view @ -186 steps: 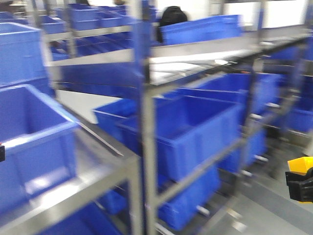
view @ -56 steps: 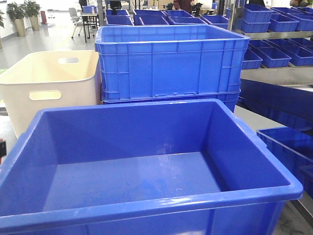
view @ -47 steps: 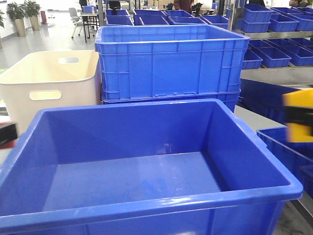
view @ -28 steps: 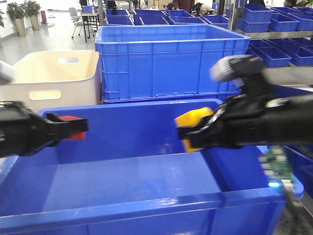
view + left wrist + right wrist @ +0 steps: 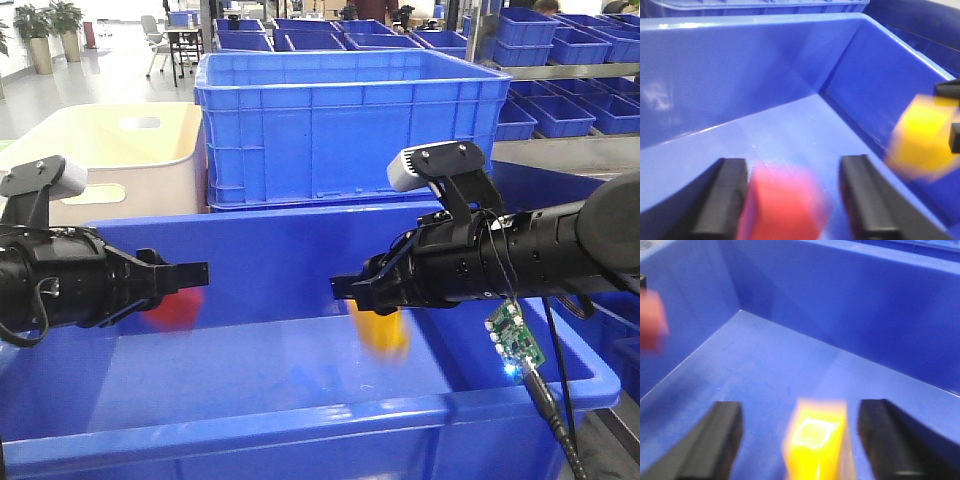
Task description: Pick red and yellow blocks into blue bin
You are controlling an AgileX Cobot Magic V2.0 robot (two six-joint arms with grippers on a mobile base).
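Observation:
The blue bin fills the foreground, and both arms reach over it. My left gripper is open. The red block is a blur just below its tips, loose in the air. In the left wrist view the red block sits between the spread fingers, with a gap on the right side. My right gripper is open too. The yellow block is smeared beneath it, inside the bin. The right wrist view shows the yellow block, free between the fingers.
A ribbed blue crate stands behind the bin, with a cream tub to its left. Shelves of small blue bins line the right. A small circuit board dangles on cables under the right arm.
Both arms swung in over the bin holding their blocks. Since half a second ago both grippers have opened, and the red and yellow blocks have dropped below the fingertips.

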